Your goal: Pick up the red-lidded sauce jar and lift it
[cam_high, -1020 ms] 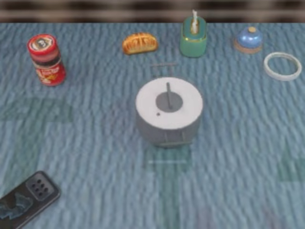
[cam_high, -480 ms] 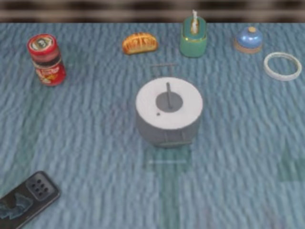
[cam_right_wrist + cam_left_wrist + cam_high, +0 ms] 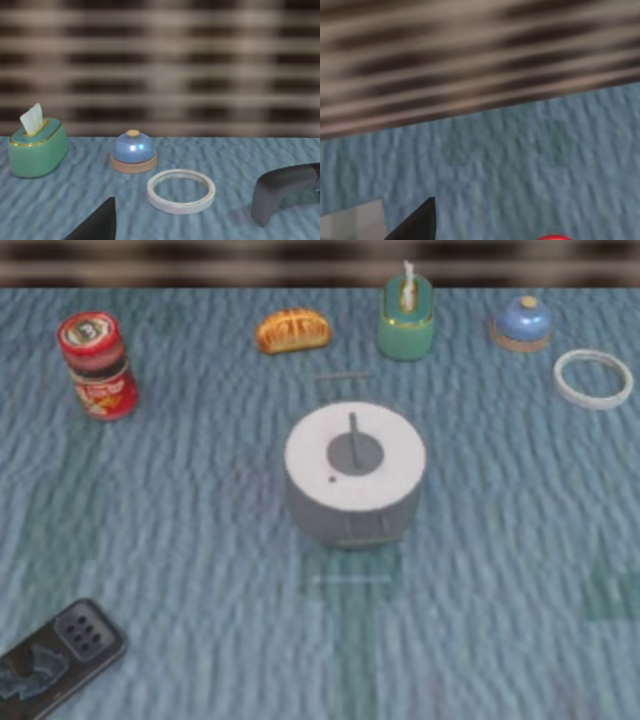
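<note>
Top view: you've got the small upright red-lidded sauce jar [image 3: 97,365] near the far-left corner of the blue woven tabletop [image 3: 200,560], standing free, nothing touching it. Neither arm shows here. Nearest neighbours are the orange bread-shaped piece [image 3: 293,331], well apart to its right, and the dark rectangular remote-like device [image 3: 55,658], well apart at the near-left edge. The grey-and-white round lidded pot sits mid-table, clear of any left-side approach. Left wrist view: only one dark fingertip [image 3: 417,224] of the left gripper shows, so you cannot tell how wide it stands; nothing visibly held. A sliver of red lid [image 3: 555,237] peeks in at the frame edge, so the jar looks close but not framed. I'd centre on it before descending, grip the body below the lid, lift straight up. Mind the far table edge just behind. Right wrist view: right gripper parked on the right side, one fingertip [image 3: 97,222] visible, opening unclear; green gold-trimmed tissue box [image 3: 37,147], blue dome bell [image 3: 133,152], white ring [image 3: 181,191] ahead.
</note>
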`<act>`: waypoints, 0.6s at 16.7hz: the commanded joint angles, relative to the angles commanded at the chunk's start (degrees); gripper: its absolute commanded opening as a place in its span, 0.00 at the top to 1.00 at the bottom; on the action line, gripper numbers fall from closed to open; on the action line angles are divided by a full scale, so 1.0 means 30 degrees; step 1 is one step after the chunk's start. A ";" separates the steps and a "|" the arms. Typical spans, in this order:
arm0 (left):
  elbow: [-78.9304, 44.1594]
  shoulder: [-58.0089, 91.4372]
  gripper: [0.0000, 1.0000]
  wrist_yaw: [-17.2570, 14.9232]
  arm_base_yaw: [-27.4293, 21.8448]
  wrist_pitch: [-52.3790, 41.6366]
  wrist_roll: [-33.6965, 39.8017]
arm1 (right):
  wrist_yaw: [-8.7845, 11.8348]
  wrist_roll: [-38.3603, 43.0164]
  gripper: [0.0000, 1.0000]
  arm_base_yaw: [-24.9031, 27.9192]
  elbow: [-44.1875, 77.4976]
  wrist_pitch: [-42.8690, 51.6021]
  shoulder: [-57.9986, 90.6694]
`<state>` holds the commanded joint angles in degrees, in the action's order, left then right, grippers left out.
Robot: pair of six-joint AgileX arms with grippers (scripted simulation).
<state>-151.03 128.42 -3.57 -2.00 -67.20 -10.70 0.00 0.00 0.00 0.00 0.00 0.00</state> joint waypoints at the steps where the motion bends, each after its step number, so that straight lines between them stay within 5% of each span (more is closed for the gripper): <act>1: -0.1053 0.1642 0.00 0.0024 0.0005 -0.1009 -0.0016 | 0.0000 0.0000 0.00 0.0000 0.0000 0.0000 0.0000; 10: -0.5089 0.9909 0.00 0.0204 0.0053 -0.6806 0.0026 | 0.0000 0.0000 0.00 0.0000 0.0000 0.0000 0.0000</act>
<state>-166.29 158.15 -2.96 -1.84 -87.62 -10.62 0.00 0.00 0.00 0.00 0.00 0.00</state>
